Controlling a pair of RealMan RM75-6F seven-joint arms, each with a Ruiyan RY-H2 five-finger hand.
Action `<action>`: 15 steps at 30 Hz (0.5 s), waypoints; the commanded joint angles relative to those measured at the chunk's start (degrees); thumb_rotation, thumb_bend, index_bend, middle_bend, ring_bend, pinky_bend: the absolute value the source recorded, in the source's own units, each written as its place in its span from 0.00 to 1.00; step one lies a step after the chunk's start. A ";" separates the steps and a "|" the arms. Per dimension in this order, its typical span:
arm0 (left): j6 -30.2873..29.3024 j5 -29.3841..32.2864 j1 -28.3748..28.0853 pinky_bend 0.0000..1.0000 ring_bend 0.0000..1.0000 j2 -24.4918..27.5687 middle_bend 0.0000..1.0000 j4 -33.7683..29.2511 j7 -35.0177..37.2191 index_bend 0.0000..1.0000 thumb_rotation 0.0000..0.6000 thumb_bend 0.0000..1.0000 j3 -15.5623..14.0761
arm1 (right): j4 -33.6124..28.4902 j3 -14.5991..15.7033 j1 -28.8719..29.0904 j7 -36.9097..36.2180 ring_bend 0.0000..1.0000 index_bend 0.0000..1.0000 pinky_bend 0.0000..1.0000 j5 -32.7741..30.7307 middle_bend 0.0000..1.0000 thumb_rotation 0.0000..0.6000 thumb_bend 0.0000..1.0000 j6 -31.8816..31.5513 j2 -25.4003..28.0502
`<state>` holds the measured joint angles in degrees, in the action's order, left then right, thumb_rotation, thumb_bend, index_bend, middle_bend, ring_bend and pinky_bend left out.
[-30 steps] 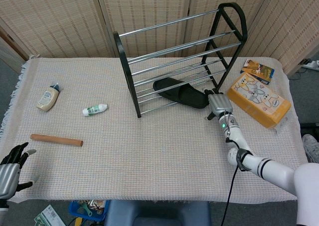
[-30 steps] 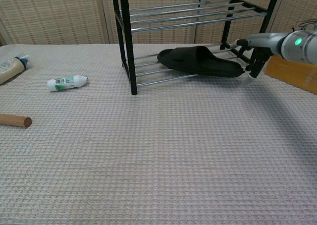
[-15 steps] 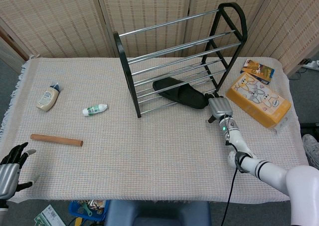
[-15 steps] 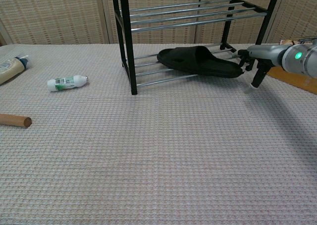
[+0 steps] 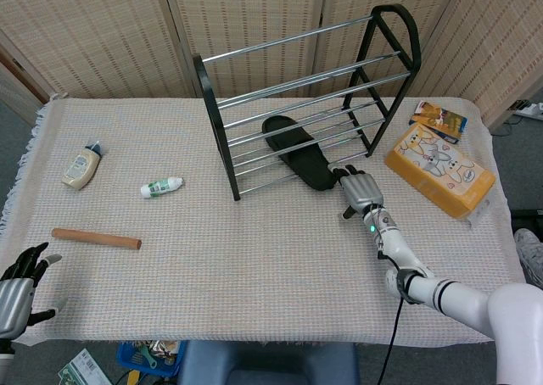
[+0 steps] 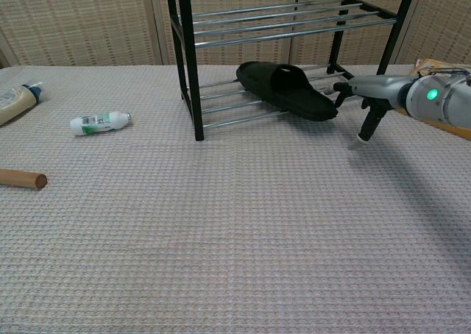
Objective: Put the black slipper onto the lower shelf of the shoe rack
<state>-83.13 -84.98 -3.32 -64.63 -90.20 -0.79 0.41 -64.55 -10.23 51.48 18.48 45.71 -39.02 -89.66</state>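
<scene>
The black slipper (image 5: pixel 298 153) lies across the chrome rails of the lower shelf of the shoe rack (image 5: pixel 222 122), set at a slant with its far end under the upper rails and its near end overhanging the front rail toward the right. The right hand (image 5: pixel 357 192) sits at that near end with its fingers stretched out against the slipper's tip; it pushes or touches rather than grips, and nothing is enclosed in it. The chest view shows this contact side-on: the outstretched fingers (image 6: pixel 340 87) meet the slipper (image 6: pixel 285 90) at shelf height while one finger hangs down toward the counter (image 6: pixel 235 231), a detail the head view does not give. The head view alone shows the left hand (image 5: pixel 19 282) at the near left corner of the counter, fingers spread and empty, well apart from everything; the chest view does not reach it. Only the head view also takes in the whole orange cartoon-printed box (image 5: pixel 439 170) on the right and a small packet (image 5: pixel 438 119) beyond it. Both views show the white bottle (image 5: pixel 161 186), the wooden rod (image 5: pixel 96 238) and the cream-coloured tube (image 5: pixel 81 165) on the left side of the counter.
</scene>
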 commanded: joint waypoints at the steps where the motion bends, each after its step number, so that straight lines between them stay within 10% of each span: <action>1: 0.01 -0.02 -0.02 0.25 0.10 -0.05 0.10 0.09 0.06 0.25 1.00 0.24 0.00 | -0.06 -0.08 -0.11 -0.20 0.10 0.00 0.18 0.14 0.15 1.00 0.13 -0.19 0.11; 15: -0.42 -0.26 -0.07 0.25 0.10 0.05 0.10 0.03 0.11 0.25 1.00 0.24 0.17 | -5.82 -0.01 -2.79 -2.61 0.10 0.00 0.18 4.40 0.15 1.00 0.13 -3.96 4.25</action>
<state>-83.53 -85.23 -3.39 -64.57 -90.16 -0.68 0.57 -67.93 -10.61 49.96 16.30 48.70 -41.24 -87.34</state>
